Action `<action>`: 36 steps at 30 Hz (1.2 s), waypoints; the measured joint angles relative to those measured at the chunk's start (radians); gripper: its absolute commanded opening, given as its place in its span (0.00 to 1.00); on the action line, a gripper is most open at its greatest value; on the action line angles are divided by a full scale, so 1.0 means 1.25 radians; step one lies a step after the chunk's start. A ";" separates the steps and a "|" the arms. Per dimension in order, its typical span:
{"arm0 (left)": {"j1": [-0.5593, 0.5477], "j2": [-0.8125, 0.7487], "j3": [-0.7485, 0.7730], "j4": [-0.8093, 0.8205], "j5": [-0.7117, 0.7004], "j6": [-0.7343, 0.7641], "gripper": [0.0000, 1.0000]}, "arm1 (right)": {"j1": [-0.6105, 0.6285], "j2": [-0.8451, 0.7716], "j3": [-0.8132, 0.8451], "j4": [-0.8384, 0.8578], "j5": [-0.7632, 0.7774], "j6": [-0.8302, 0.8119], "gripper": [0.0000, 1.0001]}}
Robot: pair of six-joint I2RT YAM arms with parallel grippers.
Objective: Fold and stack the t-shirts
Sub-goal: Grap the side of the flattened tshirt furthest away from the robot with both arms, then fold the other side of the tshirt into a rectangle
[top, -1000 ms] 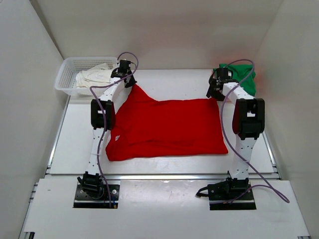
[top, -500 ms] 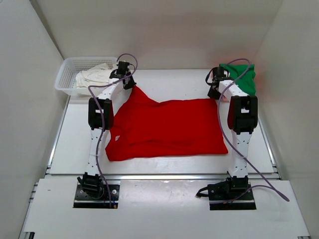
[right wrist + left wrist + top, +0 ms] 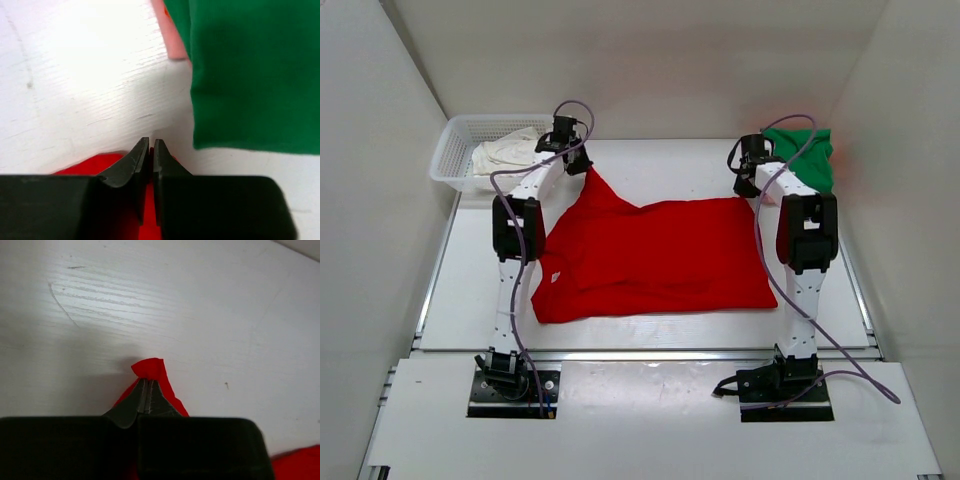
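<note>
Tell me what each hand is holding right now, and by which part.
Both hold the red t-shirt by its far edge: the left hand pinches the far-left corner, the right hand the far-right corner.

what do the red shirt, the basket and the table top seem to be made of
Red t-shirt: soft matte knit fabric, probably cotton; it creases and peaks where pinched.
Basket: white moulded plastic by the look, with open mesh walls.
Table top: white board, perhaps painted or laminated wood; faint grain lines and slight sheen.
</note>
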 measured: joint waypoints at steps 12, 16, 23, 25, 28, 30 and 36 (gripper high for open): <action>0.009 -0.370 -0.365 0.057 0.019 0.017 0.00 | -0.001 -0.158 -0.163 0.074 -0.019 -0.028 0.00; 0.011 -0.465 -0.494 0.076 0.022 0.023 0.00 | -0.010 -0.204 -0.237 0.097 -0.040 -0.032 0.00; -0.007 -0.623 -0.751 0.063 0.025 0.020 0.00 | -0.039 -0.312 -0.389 0.134 -0.079 -0.048 0.00; -0.011 -0.685 -0.811 0.052 0.027 0.016 0.00 | -0.045 -0.351 -0.425 0.140 -0.091 -0.052 0.00; -0.019 -0.787 -0.877 0.039 0.030 0.008 0.00 | -0.049 -0.407 -0.467 0.147 -0.110 -0.060 0.00; -0.021 -0.858 -0.906 0.026 0.030 0.005 0.00 | -0.049 -0.448 -0.499 0.156 -0.125 -0.067 0.00; -0.022 -1.046 -1.030 0.004 0.031 -0.005 0.00 | -0.052 -0.572 -0.614 0.165 -0.163 -0.080 0.00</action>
